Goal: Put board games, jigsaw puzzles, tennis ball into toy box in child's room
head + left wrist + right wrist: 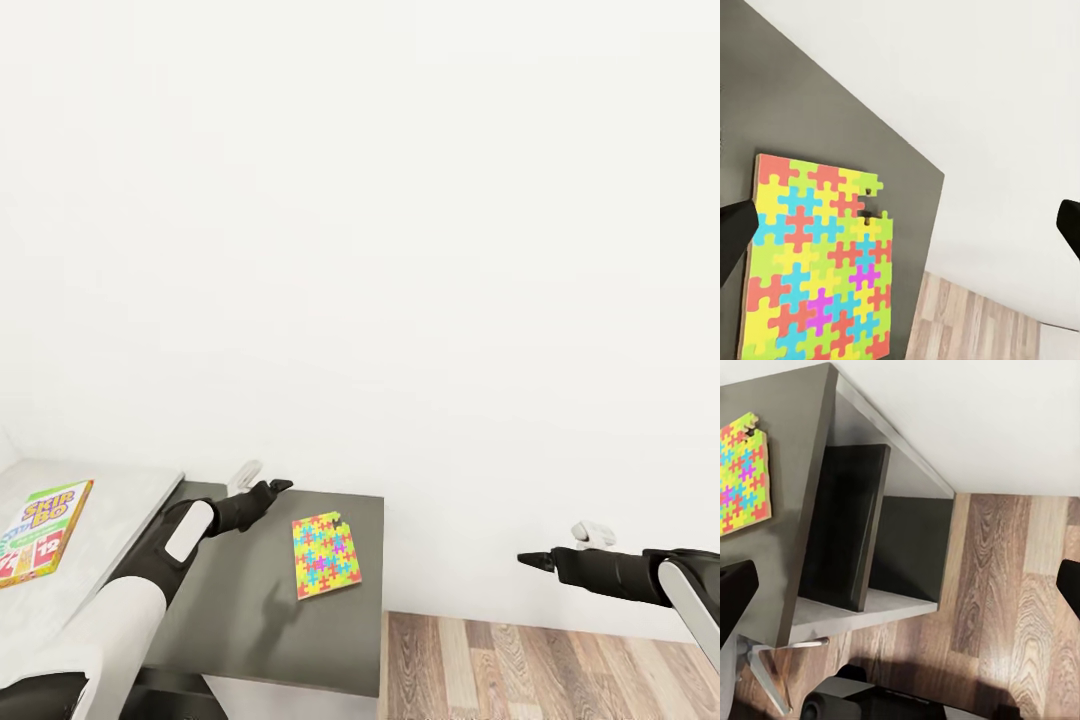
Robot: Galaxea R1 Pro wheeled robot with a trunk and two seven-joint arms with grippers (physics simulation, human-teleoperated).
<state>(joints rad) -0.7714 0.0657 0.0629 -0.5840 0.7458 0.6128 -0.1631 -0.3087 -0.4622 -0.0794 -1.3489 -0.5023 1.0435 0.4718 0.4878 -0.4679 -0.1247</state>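
Note:
A colourful jigsaw puzzle (325, 556) lies flat on the dark grey table (250, 620), near its right edge. My left gripper (282, 486) hovers open over the table, just left of and behind the puzzle. The left wrist view looks down on the puzzle (817, 262), which lies between the spread fingertips (735, 232). A Skip-Bo board game (42, 530) rests on the light grey bed (120, 495) at the far left. My right gripper (524, 558) is open in the air over the floor, right of the table. In its wrist view the puzzle (742, 472) sits in a corner.
A white wall rises right behind the table. Wooden floor (550, 670) stretches to the table's right. The table has an open shelf compartment (900, 547) in its side. The bed borders the table on the left.

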